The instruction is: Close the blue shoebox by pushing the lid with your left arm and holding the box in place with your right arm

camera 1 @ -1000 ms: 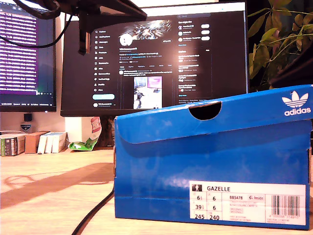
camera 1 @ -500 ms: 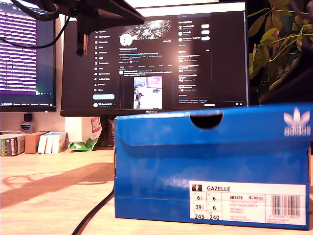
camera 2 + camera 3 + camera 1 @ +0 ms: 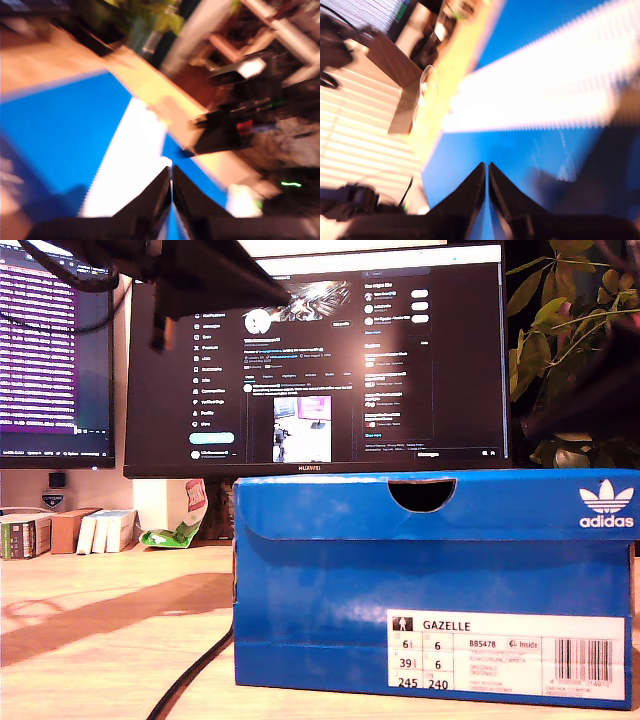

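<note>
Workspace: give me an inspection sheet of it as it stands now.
Surface: wooden desk, sunlit.
Job's things: blue shoebox, lid down and level.
Clutter: small boxes, green wrapper at the exterior view's left.
End effectors: my first gripper and my second gripper shut, above the box top.
Cables: black cable on the desk.
Surroundings: monitors, plant.
</note>
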